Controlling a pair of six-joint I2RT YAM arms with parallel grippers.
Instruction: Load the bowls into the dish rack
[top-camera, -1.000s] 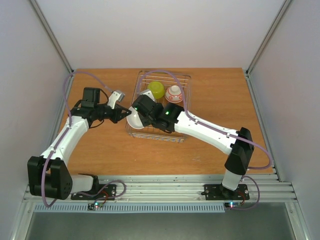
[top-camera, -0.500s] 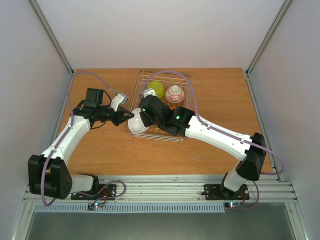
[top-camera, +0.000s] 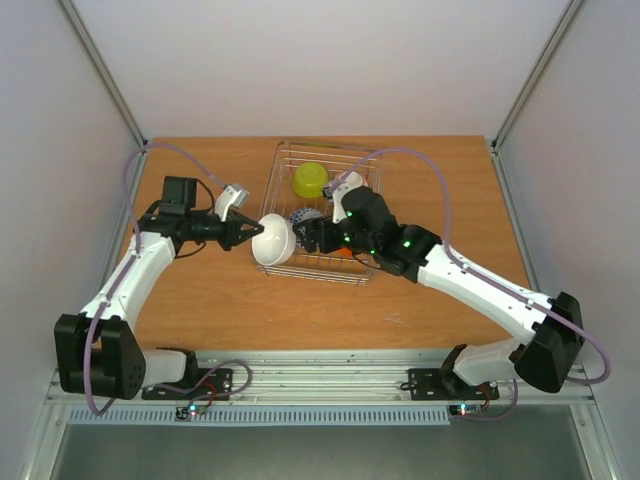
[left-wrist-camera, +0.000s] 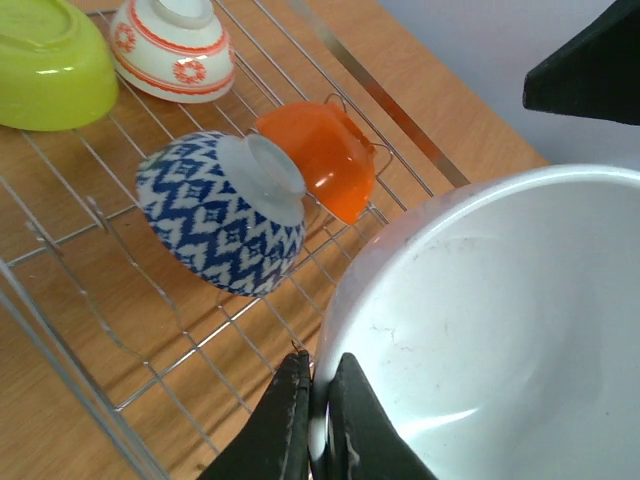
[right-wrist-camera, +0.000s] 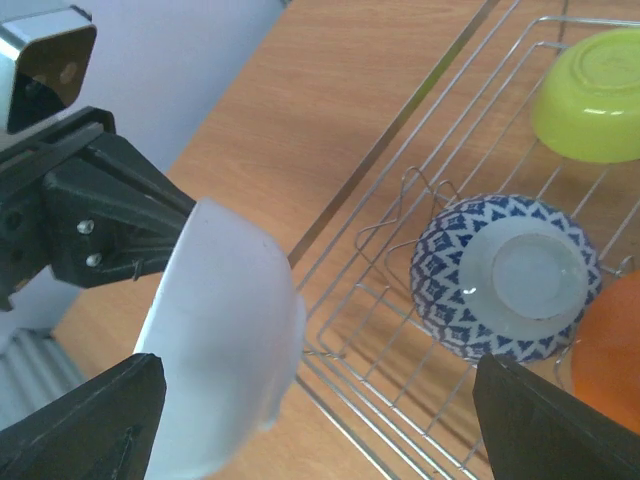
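My left gripper (top-camera: 256, 233) is shut on the rim of a white bowl (top-camera: 274, 240), which hangs tilted over the front left part of the dish rack (top-camera: 369, 172). The left wrist view shows the fingertips (left-wrist-camera: 291, 400) pinching the white bowl (left-wrist-camera: 500, 320) at its rim. My right gripper (top-camera: 316, 236) stands open over the rack, apart from the white bowl (right-wrist-camera: 225, 350). In the rack lie a blue-and-white bowl (right-wrist-camera: 505, 275), an orange bowl (left-wrist-camera: 325, 160), a lime green bowl (top-camera: 310, 179) and a red-and-white bowl (left-wrist-camera: 175, 50).
The wire rack (left-wrist-camera: 150, 330) sits at the back middle of the wooden table (top-camera: 200, 300). Bare wood lies left and right of it. Grey walls stand on both sides of the table. The right arm (top-camera: 480, 290) crosses the table's right half.
My right gripper has opened, let go of the white bowl and drawn back to the right over the rack. The left gripper keeps hold of the bowl's rim.
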